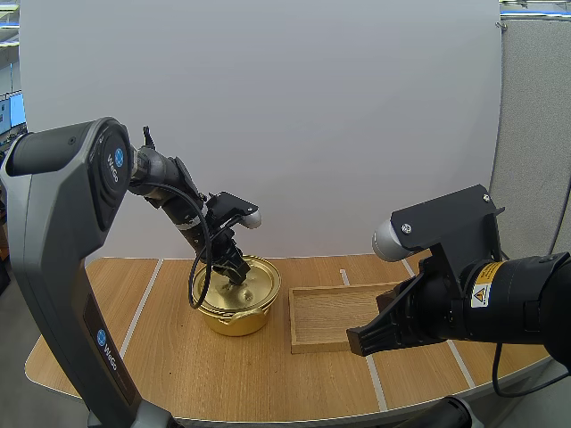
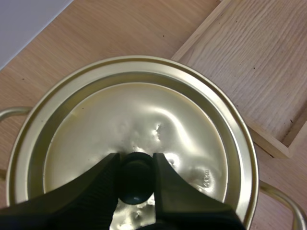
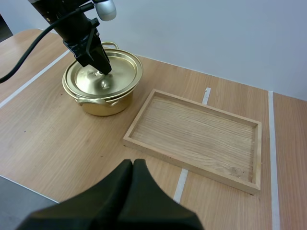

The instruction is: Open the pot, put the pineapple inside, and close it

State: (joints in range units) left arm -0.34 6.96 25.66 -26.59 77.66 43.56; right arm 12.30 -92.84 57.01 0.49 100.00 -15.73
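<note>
Two arms work this table [image 1: 161, 348], and only the left one is engaged. High view: the left gripper [image 1: 237, 267] reaches down onto the lid [image 1: 257, 285] of the gold pot [image 1: 234, 319], which stands just left of the wooden tray [image 1: 332, 312]. The right gripper [image 1: 361, 341] hangs over the tray's near edge, well apart from the pot. Left wrist view: the left gripper's fingers [image 2: 96, 184] are closed to a narrow gap around the black knob [image 2: 135, 179] at the lid's centre, one on each side and touching it. The lid sits flat in the pot's rim. The knob lies directly between the jaws, so judge the coming move as a straight vertical lift with no sideways correction. Right wrist view: the right gripper's fingers [image 3: 139, 191] lie together as one wedge, holding nothing, on the near side of the tray. Nothing stands above the lid. Treat the tray's wall beside the pot as the nearest obstacle when you carry the lid off, and keep the right arm back until the pot is open.
</note>
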